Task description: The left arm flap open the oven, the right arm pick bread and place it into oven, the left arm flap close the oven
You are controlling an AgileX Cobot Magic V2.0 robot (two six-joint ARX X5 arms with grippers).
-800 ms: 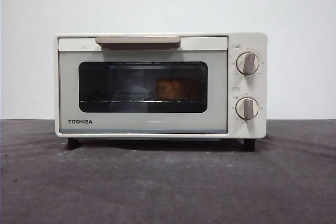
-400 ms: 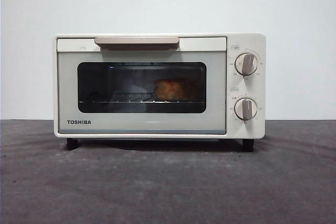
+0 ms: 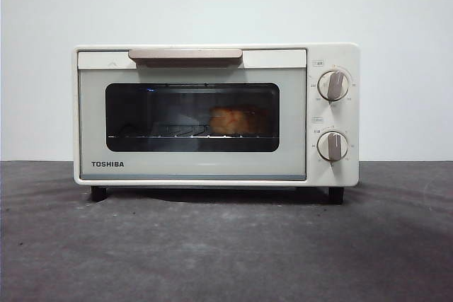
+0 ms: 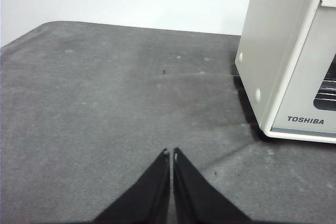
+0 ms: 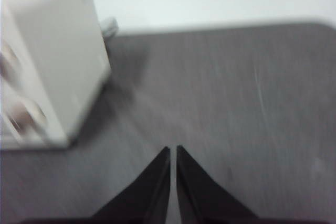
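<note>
Golden bread (image 3: pixel 236 121) inside oven (image 3: pixel 216 114) (door up).

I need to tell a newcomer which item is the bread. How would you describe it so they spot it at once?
Find the cream-white oven on the dark table. Look through its dark glass window, right of centre, on the wire rack. The bread is the only golden-orange, lumpy thing inside.

- The left gripper (image 4: pixel 171 153) shows as two matte black jaws, each a flat wedge broad at its base and tapering to a thin tip, with a small pale nick at each tip.
- The right gripper (image 5: pixel 173 149) has the same matte black tapered wedge jaws, smooth and unmarked, seen somewhat blurred.
- No cables, screws or lettering show on either pair.
</note>
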